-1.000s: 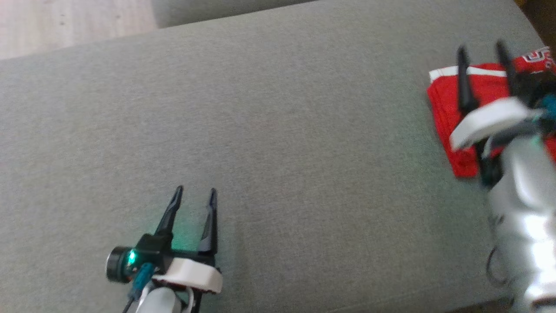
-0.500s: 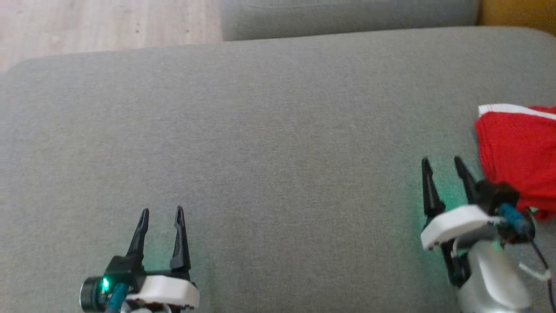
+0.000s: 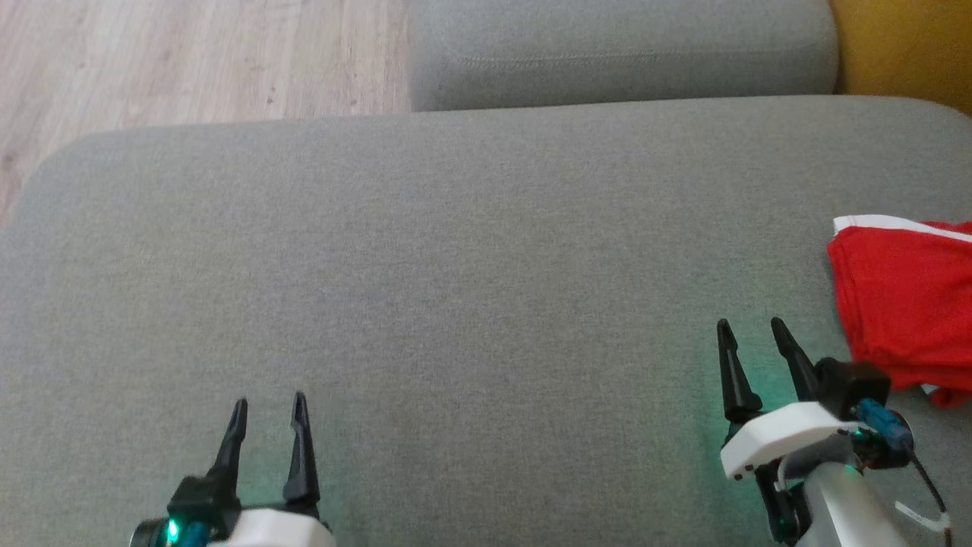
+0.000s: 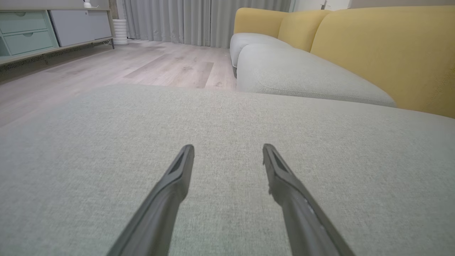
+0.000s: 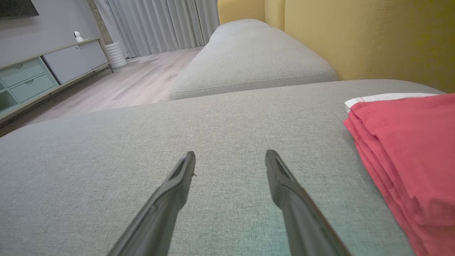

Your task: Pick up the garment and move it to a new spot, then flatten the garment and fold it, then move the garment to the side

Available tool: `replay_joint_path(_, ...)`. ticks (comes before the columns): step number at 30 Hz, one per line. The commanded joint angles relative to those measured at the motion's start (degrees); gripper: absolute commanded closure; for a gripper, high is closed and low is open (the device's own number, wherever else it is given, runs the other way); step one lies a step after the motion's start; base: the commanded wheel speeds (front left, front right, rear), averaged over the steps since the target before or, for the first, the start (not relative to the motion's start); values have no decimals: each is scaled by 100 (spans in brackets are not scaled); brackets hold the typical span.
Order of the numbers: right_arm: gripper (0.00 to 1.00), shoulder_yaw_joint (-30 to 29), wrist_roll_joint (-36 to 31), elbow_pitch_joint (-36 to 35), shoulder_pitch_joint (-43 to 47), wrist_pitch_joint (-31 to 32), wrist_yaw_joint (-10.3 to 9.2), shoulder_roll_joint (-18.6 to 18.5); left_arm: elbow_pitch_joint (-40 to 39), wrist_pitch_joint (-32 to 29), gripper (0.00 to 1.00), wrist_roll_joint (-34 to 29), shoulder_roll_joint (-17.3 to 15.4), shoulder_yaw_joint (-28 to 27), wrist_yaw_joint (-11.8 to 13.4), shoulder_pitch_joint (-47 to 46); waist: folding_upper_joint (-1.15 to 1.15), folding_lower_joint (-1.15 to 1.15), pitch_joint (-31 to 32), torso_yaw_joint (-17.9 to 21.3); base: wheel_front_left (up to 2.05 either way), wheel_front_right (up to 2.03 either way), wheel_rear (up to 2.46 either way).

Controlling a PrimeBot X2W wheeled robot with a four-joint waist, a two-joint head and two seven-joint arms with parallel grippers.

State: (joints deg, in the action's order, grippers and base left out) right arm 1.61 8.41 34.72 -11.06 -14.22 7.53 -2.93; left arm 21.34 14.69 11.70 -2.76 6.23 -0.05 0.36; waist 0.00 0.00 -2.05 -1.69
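The garment (image 3: 907,304) is red with a white trim, folded into a flat stack at the right edge of the grey sofa cushion (image 3: 456,266); it also shows in the right wrist view as the garment (image 5: 408,153). My right gripper (image 3: 750,327) hovers open just left of it, not touching, fingers empty (image 5: 230,153). Over the cushion's near left part, my left gripper (image 3: 269,401) stands open and empty (image 4: 228,146).
A second grey cushion (image 3: 623,53) lies beyond the first, with a yellow backrest (image 3: 904,45) at the far right. Wooden floor (image 3: 190,61) lies off the cushion's far left edge. A low cabinet (image 4: 42,32) stands across the room.
My right gripper has drawn back off the folded garment to the near side, empty. The left gripper pulled back too. The head camera shifted, so the whole picture moved.
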Motion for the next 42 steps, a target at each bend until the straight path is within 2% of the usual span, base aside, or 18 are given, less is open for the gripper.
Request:
replay_joint_path(1,0,161,35,-201,-66,-77,-4,4,-133,31,0,42,-11,-212,-18,-43,0,0,85,34,0,0,0)
replay_joint_path(16,0,323,202,-297,69,-77,-4,5,-127,31,0,168,-11,-300,-220,118,0,0,391,117,0,0,0)
replay_joint_path(17,100,172,180,-103,142,0,0,0,31,-1,100,141,0,-88,-223,241,0,0,393,117,0,0,0)
replay_joint_path(22,100,167,197,255,410,22,0,18,416,-10,100,182,9,-75,-231,361,0,0,398,118,0,0,0)
replay_joint_path(42,100,18,1444,-101,423,335,-1,16,244,-331,100,1382,6,-257,-309,206,0,0,366,126,0,0,0)
